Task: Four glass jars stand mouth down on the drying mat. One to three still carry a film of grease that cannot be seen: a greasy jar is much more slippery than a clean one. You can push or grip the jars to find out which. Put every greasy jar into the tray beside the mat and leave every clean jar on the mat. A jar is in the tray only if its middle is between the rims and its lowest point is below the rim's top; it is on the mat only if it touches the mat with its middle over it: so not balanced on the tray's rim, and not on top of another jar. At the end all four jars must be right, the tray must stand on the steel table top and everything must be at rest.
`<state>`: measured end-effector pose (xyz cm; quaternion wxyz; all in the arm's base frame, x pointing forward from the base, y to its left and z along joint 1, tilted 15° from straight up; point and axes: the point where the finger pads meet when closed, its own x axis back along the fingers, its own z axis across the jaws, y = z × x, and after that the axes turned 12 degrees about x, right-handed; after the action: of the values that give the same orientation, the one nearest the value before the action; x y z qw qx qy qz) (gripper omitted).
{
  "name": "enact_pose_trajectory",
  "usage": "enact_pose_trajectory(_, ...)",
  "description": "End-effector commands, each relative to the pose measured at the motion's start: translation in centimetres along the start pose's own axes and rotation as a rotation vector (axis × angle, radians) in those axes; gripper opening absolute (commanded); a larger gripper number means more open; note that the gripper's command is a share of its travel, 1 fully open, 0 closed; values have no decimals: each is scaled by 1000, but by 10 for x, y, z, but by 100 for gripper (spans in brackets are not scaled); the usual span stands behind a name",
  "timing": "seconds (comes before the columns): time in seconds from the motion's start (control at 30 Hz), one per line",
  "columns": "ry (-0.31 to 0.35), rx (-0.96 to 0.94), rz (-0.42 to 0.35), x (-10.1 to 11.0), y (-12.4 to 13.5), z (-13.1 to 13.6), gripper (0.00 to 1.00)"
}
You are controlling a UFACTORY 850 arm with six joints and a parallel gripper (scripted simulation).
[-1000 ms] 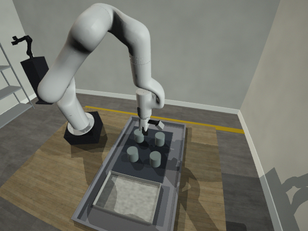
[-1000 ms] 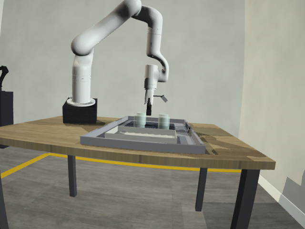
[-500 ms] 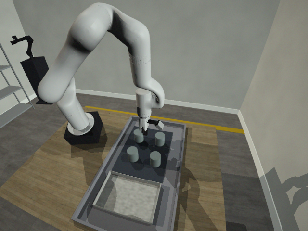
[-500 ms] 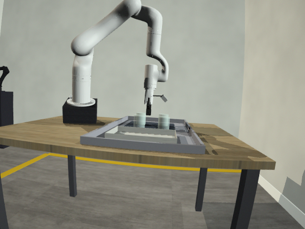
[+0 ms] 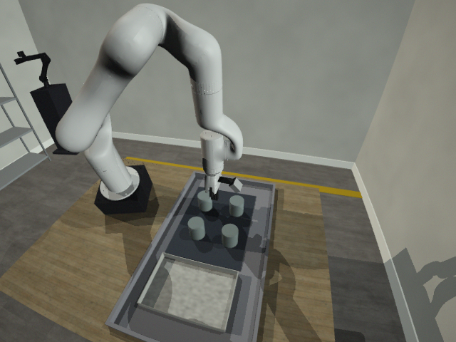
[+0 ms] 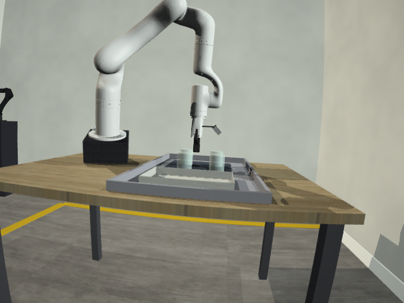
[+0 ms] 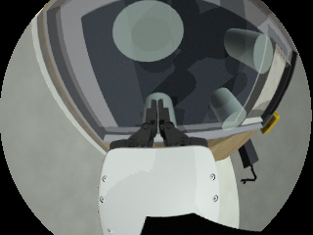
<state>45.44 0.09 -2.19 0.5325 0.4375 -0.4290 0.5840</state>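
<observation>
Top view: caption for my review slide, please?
Closed black-fingered gripper above a dark drying mat bearing four upturned pale-green glass jars, beside a shallow off-white tray without jars.
</observation>
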Motion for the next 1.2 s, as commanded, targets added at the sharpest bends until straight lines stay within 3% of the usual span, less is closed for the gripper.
enact_pose_trajectory(0.0,0,0,2,1,0,0,0)
enact_pose_trajectory(0.8,0,0,2,3,3,-1,0)
enact_pose_trajectory(1.17,0,0,2,-4,-19,4,0)
